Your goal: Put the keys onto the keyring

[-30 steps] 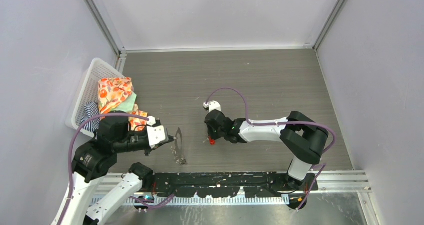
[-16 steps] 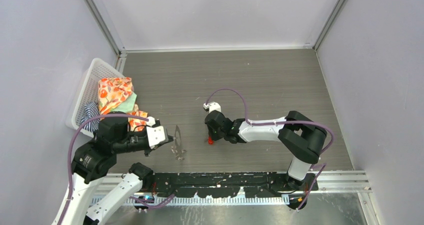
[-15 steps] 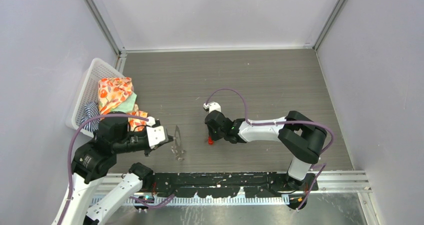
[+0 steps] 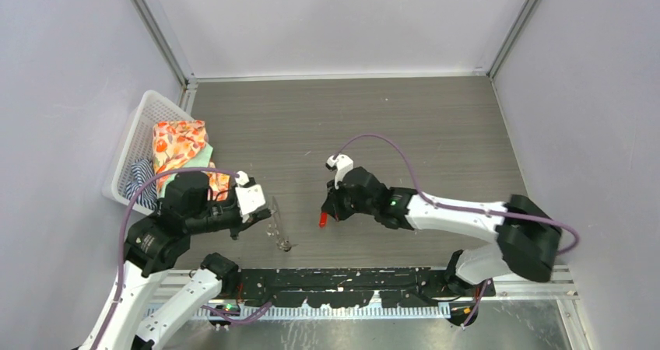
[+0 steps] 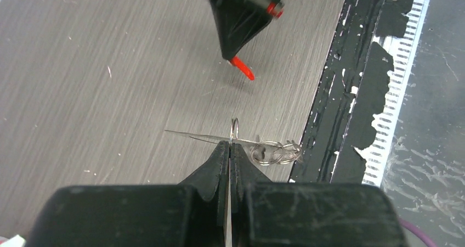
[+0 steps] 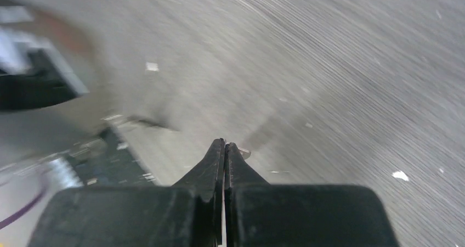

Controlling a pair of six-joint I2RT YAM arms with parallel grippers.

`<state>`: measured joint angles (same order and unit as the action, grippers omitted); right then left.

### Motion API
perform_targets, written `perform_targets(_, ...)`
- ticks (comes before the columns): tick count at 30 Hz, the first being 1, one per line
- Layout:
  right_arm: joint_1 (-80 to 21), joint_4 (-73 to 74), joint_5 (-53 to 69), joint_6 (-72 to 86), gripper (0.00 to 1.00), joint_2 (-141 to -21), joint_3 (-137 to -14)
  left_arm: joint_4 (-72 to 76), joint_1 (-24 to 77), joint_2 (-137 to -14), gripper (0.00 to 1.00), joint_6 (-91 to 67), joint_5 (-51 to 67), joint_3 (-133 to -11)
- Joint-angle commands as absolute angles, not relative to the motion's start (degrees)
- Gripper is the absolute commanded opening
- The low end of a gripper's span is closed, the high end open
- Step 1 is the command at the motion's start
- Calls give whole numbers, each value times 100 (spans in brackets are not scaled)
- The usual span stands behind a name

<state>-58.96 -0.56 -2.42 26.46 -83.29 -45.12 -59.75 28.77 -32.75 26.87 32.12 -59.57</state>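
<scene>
Overhead view with both wrist views. The left gripper (image 4: 267, 212) is closed flat on the thin wire of the keyring (image 4: 277, 227), which stands on edge above the desk (image 4: 405, 124). The ring's cluster of small silver keys (image 5: 271, 152) hangs at its near end, close to the black strip (image 4: 350, 280) along the desk's near edge. The right gripper (image 4: 325, 212) is pinched fully closed on the red key (image 4: 322, 221), whose red head juts from the fingertips; the key's shadow lies apart from it on the desk. In the left wrist view the red key (image 5: 243, 69) sits just beyond the top of the ring, not touching it. The right wrist view is motion-blurred. A white basket (image 4: 132, 144) of cloths (image 4: 179, 146) stands against the left wall. Bare wood-grain desk extends behind both arms to the far wall.
</scene>
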Motion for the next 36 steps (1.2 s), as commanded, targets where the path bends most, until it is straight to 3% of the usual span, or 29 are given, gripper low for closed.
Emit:
perform_targets(1,-6091,-363,996,2267,1,-7105,-4582,-5516,2874,-3355,0,2196,3073,-5840)
perform_targets(8,-6594,621,1255,1688,1,-6772,-5542,-5420,2872,-3458,0,1679,3391,-5810)
perform_targets(21,-7054,635,1317,1169,1,-7368,-6658,-5339,2874,-3419,0,1574,3538,-5778)
perform_targets(32,-7106,204,1375,1194,1,-7501,-6637,-5306,2874,-3394,0,1650,3534,-5797)
perform_targets(36,-7033,479,578,1171,1,-7144,-6218,-5370,2874,-3341,0,1769,3301,-5795)
